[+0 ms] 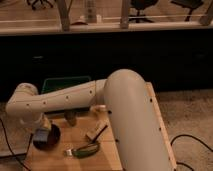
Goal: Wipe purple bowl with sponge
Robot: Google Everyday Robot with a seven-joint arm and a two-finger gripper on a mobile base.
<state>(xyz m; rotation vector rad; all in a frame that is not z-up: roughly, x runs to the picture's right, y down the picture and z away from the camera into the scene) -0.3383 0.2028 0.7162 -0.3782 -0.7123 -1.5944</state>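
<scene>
Wooden table [47, 161] carries, nearest the camera, a green curved strip [82, 150]. Behind it at left sits the bowl [53, 138]. The gripper [41, 130] hangs over the bowl's left rim, jaws apparently clenched on the sponge [39, 136], which touches the bowl. A tan-and-black block [96, 131] lies to the right, apart. A green tray [65, 83] stands farthest back.

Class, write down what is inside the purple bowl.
The sponge sits in the left side of the bowl, directly under the gripper. The bowl floor beneath them is covered, so anything else there cannot be seen.
</scene>
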